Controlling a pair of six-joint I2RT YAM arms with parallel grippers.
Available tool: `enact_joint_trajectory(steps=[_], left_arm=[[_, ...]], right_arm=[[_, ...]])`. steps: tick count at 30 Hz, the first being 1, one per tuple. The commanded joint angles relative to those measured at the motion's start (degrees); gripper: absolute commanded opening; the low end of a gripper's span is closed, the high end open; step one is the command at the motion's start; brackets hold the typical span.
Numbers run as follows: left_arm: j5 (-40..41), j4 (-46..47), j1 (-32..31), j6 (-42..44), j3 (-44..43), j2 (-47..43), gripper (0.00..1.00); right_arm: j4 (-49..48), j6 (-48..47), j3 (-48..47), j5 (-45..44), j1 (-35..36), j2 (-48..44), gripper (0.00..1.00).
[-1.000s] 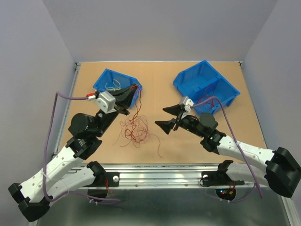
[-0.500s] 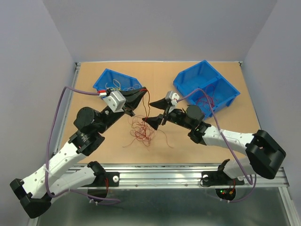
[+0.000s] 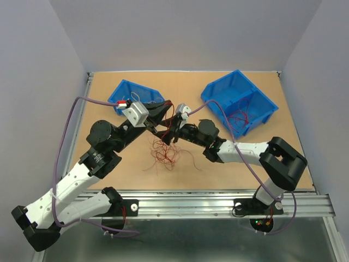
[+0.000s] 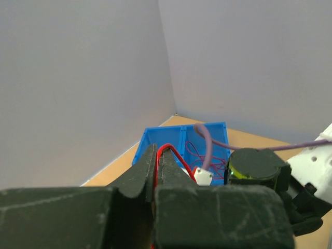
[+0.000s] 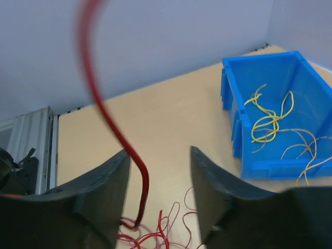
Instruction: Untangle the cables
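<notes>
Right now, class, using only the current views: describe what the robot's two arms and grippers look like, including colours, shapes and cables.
The left arm and right arm have white link shells with bulky black joints. A thin purple cable loops along each to its wrist. The left gripper and right gripper have matte black fingers that taper towards the tip.

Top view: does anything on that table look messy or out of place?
Yes: a tangled heap of red wires lies loose on the table, outside the smaller blue bin. One red strand is pinched in the left gripper.
</notes>
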State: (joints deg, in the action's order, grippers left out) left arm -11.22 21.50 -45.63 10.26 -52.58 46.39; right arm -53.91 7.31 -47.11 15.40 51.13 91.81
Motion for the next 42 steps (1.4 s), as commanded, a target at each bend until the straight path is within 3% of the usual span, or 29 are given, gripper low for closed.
enact_joint_trajectory(steps=[1, 3, 4, 5, 8, 14, 17, 22, 23, 28, 31, 36, 42], left_arm=[[2.16, 3.38, 0.19, 0.46, -7.79, -0.52, 0.00], [3.48, 3.03, 0.19, 1.16, -14.28, 0.97, 0.00], [4.45, 2.76, 0.19, 2.21, -19.53, 3.07, 0.00], [4.72, 2.76, 0.19, 2.22, -19.58, 4.48, 0.00], [6.47, 0.75, 0.10, 4.94, -34.81, 9.57, 0.00], [14.38, -0.05, 0.19, 7.49, -52.77, 15.04, 0.00], [16.67, 1.44, 0.19, 7.23, -51.85, 14.00, 0.00], [13.59, 6.62, 0.19, 7.14, -40.60, 8.72, 0.00], [14.29, 6.89, 0.19, 7.14, -39.02, 8.46, 0.00], [15.62, 6.89, 0.19, 7.23, -35.76, 7.40, 0.00], [13.96, 6.98, 0.19, 6.18, -31.28, 6.00, 0.00], [12.63, 7.42, 0.10, 4.24, -27.41, 5.11, 0.00], [13.24, 7.42, 0.19, 2.83, -28.02, 6.25, 0.00]], right_arm=[[-4.27, 0.16, -4.12, -0.37, 0.46, 3.37, 0.50], [-4.27, 1.03, -5.09, 1.73, 0.37, 5.12, 0.43], [-4.27, 1.82, -5.96, 2.96, 0.54, 7.22, 0.34], [-4.27, 2.09, -6.23, 2.97, 0.55, 8.29, 0.31], [-4.27, 2.09, -6.50, 3.15, 0.81, 11.54, 0.28], [-4.27, 1.57, -5.10, 0.78, 0.90, 11.99, 0.17], [-4.27, 0.87, -4.39, 0.60, 0.98, 11.03, 0.16], [-4.27, -1.24, -0.27, -3.09, 0.98, 7.17, 0.15], [-4.27, -1.59, 0.61, -3.96, 0.90, 6.37, 0.17], [-4.36, -3.62, 5.88, -4.68, 0.90, -1.00, 0.74], [-4.54, -4.41, 8.79, 0.76, 0.98, -4.18, 0.87], [-7.77, -3.19, 10.46, 11.30, 0.98, -6.65, 0.92], [-10.34, -1.77, 7.39, 13.08, 2.21, -2.00, 0.92]])
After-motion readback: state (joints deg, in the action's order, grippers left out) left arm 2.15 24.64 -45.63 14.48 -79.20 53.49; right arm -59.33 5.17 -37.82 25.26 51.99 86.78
